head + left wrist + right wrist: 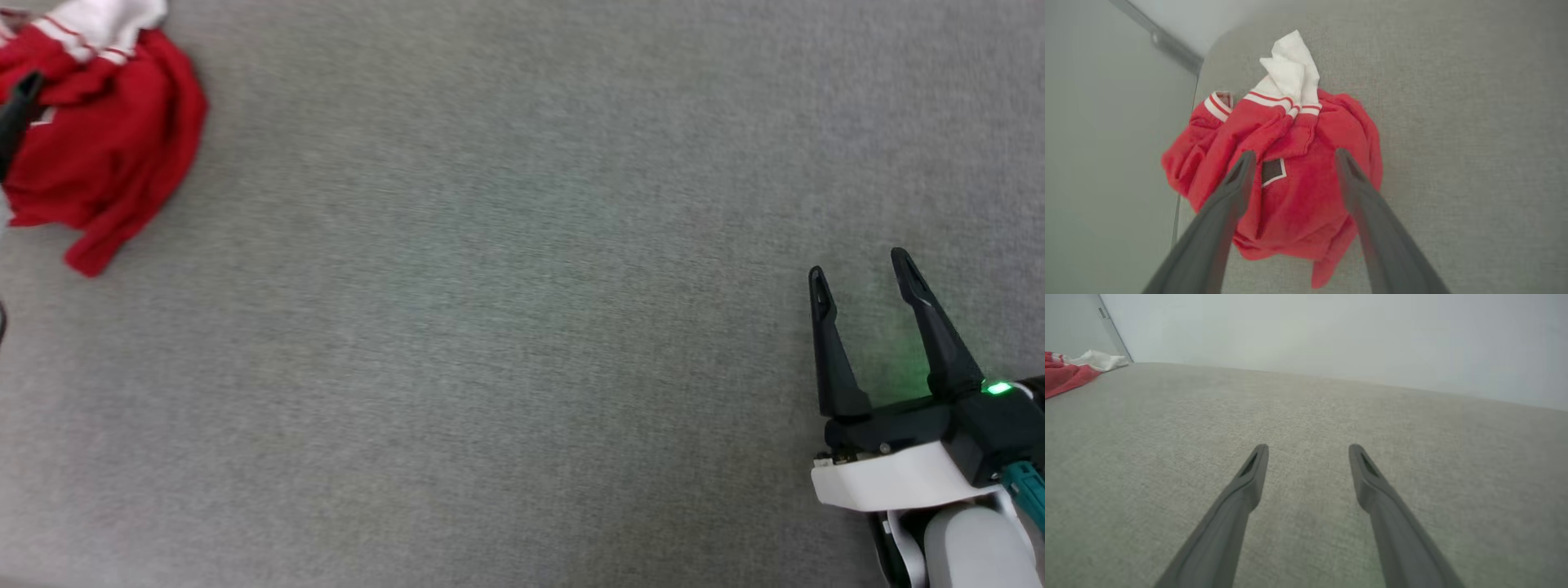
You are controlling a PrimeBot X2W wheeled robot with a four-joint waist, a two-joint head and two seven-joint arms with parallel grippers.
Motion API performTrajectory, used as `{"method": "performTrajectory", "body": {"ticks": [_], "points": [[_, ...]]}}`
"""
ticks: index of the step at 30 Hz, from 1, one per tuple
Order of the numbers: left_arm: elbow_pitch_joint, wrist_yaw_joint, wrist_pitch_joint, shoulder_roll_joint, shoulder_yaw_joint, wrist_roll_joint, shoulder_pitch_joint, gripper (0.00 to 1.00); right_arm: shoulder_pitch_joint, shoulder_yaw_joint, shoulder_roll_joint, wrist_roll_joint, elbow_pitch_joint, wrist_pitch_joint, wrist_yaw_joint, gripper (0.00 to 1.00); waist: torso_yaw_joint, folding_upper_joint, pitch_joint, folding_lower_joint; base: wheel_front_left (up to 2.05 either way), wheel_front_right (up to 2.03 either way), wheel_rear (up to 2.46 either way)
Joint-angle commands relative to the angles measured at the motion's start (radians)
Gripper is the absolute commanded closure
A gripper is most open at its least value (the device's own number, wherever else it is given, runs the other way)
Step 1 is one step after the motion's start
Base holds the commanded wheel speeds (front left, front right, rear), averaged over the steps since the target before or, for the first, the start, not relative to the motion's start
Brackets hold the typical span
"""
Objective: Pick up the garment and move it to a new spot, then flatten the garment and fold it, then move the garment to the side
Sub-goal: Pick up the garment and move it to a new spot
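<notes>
Because the garment (106, 122) lies crumpled in a heap, red body bunched and a white sleeve (1290, 69) poking out at one end, it offers a mound to pinch but no flat edge. That seems to be why the left gripper (1294, 153) hangs directly over the garment, its fingers spread as wide as they go, one to each side of the heap's middle. It holds nothing, and whether the tips touch the cloth I cannot tell.

The right gripper (858, 263) is well apart from the garment, equally wide open and empty. It probably waits, since lifting a heap needs one arm only.

The garment sits close to the edge of the grey surface (522, 327). The broad bare stretch beside the garment looks like the roomier place for spreading it flat.
</notes>
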Motion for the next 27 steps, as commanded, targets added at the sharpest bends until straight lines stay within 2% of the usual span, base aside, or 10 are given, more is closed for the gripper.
{"method": "performTrajectory", "body": {"ticks": [1,5,9,13,19,20,21,27], "points": [[0.008,0.002,0.075,0.025,-0.02,-0.058,-0.026,0.0,-0.019,-0.002,-0.001,-0.002,-0.008,-0.002,-0.001,0.0,-0.071,0.0,0.075,-0.0003,0.0,0.0,0.0],[0.033,0.002,0.224,0.097,-0.029,-0.192,-0.09,0.0,-0.032,0.003,0.003,0.003,-0.012,-0.002,-0.001,0.0,-0.11,0.0,0.122,-0.0003,0.0,0.0,0.0],[0.061,0.002,0.268,0.145,-0.064,-0.203,-0.133,0.0,-0.031,-0.006,0.004,0.01,-0.013,-0.001,-0.001,0.0,-0.136,0.0,0.161,-0.0003,0.0,0.0,0.0],[0.114,0.002,0.28,0.143,-0.101,-0.214,-0.154,0.0,-0.037,-0.007,0.003,0.011,-0.005,0.003,-0.001,0.0,-0.153,0.0,0.19,-0.0003,0.0,0.0,0.0],[0.203,0.002,0.27,0.104,-0.143,-0.232,-0.137,0.0,-0.031,-0.003,0.002,0.028,0.008,0.006,-0.001,0.0,-0.164,0.0,0.197,-0.0003,0.0,0.0,0.0],[0.209,0.002,0.263,0.101,-0.148,-0.235,-0.136,0.53,-0.029,-0.003,0.002,0.028,0.012,0.006,-0.001,0.0,-0.164,0.0,0.194,-0.0003,0.0,0.0,0.0],[0.215,0.002,0.247,0.098,-0.151,-0.237,-0.137,1.0,-0.027,-0.003,0.002,0.028,0.016,0.006,-0.001,0.0,-0.162,0.0,0.19,-0.0003,0.0,0.0,0.0],[0.198,0.001,0.056,0.13,-0.212,-0.21,-0.155,1.0,-0.018,0.004,0.004,0.021,0.036,0.004,-0.001,0.0,-0.143,0.0,0.093,-0.0003,0.0,0.0,0.0]]}}
